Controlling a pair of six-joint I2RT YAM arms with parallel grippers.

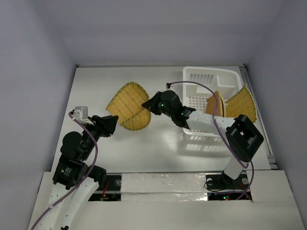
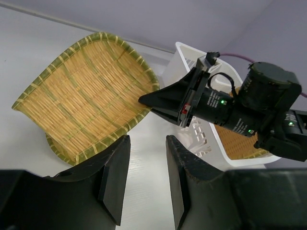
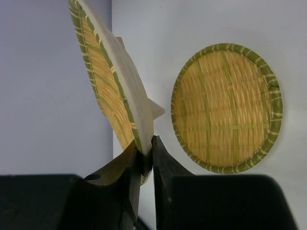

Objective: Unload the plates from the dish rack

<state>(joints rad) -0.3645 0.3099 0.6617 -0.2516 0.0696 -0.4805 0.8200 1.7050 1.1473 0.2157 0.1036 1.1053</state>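
My right gripper (image 1: pixel 147 104) is shut on the rim of a large square woven plate (image 1: pixel 125 99) and holds it tilted above the table, left of the dish rack (image 1: pixel 197 76). In the right wrist view the plate (image 3: pixel 108 76) stands edge-on between the shut fingers of the right gripper (image 3: pixel 147 152). A round plate (image 1: pixel 137 121) lies flat on the table below it, and also shows in the right wrist view (image 3: pixel 225 108). Two more plates (image 1: pixel 216 102) (image 1: pixel 242 102) stand in the rack. My left gripper (image 2: pixel 147 143) is open and empty, close to the held plate (image 2: pixel 86 91).
The white rack's near wall (image 2: pixel 225 148) lies right of the left gripper. The right arm's forearm (image 1: pixel 206 122) crosses over the rack's front. The table's left edge (image 1: pixel 67 110) meets the enclosure wall.
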